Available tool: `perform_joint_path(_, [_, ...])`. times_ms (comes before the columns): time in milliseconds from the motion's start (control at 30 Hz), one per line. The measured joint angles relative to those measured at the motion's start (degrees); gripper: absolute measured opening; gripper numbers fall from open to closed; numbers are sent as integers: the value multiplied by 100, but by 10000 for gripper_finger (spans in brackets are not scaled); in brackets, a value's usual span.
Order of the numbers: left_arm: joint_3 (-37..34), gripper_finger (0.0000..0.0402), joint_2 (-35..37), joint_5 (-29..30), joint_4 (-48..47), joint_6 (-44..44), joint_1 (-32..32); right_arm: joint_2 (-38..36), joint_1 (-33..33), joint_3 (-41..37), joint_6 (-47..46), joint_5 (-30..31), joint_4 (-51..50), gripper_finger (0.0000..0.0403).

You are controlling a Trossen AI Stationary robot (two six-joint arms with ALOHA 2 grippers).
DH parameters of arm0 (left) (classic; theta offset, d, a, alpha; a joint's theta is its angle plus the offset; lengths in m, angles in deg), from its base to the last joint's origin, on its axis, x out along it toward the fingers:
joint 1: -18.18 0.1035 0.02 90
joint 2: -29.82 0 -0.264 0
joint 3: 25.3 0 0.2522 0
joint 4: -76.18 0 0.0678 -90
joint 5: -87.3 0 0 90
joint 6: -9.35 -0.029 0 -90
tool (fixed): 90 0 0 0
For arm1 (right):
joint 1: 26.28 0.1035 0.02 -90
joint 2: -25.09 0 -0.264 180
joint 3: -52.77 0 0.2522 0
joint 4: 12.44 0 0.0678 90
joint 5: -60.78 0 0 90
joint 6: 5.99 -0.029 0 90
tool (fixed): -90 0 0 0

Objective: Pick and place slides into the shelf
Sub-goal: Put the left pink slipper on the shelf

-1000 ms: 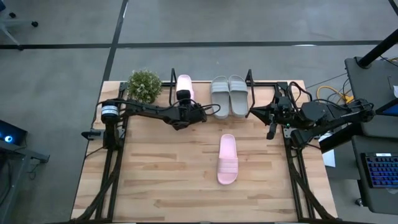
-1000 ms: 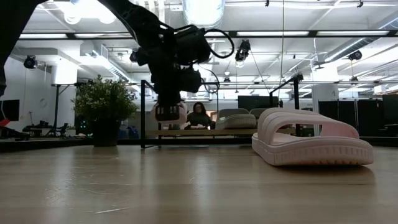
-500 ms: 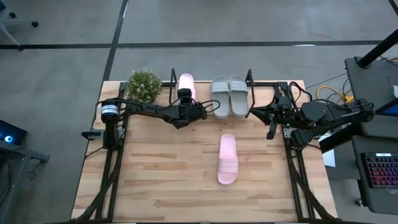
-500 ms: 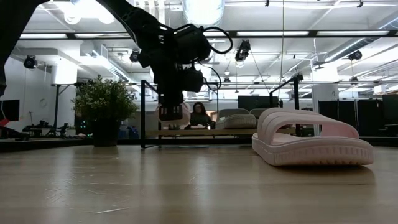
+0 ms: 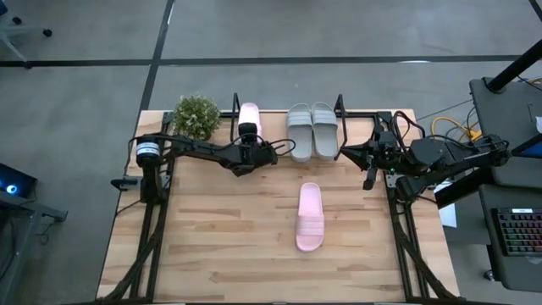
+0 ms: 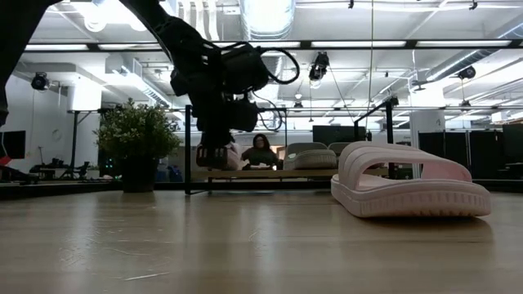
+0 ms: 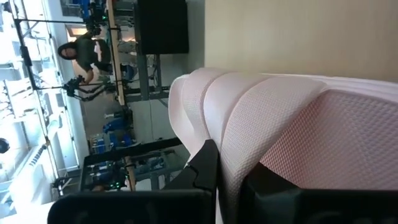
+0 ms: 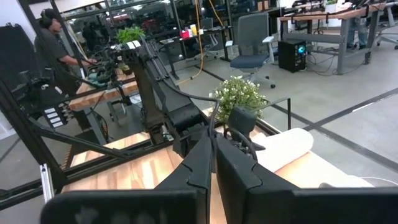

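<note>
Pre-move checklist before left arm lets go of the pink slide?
1. Left claw shut on pink slide: ok, fingers pinch its strap in the left wrist view.
2. Slide over the shelf, at its plant end: ok from above.
3. Slide seated on the shelf base: cannot tell.
4. Clear of the grey pair: ok, gap between them.
5. Right claw parked beside the shelf, out of the way: ok.
6. Second pink slide on the table, still to shelve: ok, unobstructed.
</note>
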Motion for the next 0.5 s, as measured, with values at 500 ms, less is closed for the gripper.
perform_joint_path(500, [-52,0,9,-244,200,65,167,0,-1,0,9,41,-2,13])
